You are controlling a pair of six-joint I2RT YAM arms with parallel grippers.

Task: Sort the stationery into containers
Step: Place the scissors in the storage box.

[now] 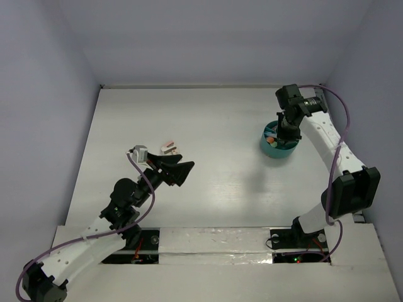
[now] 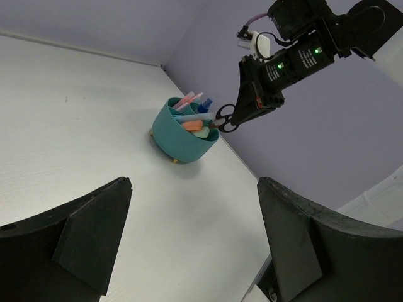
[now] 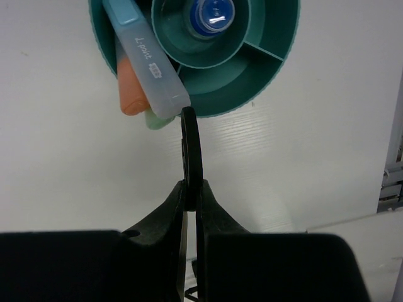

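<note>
White matte table, pale lilac walls.
Right gripper pinches black-handled scissors just above the round teal cup rim; left gripper jaws spread, well apart.

The top external camera looks steeply down from above and behind the robot, far enough back to take in the whole table. The left wrist camera sits well above the table, facing across it between its own fingers toward the distant teal cup and the right arm. The right wrist camera looks straight down from very near the cup. All three views share the cup.
</note>
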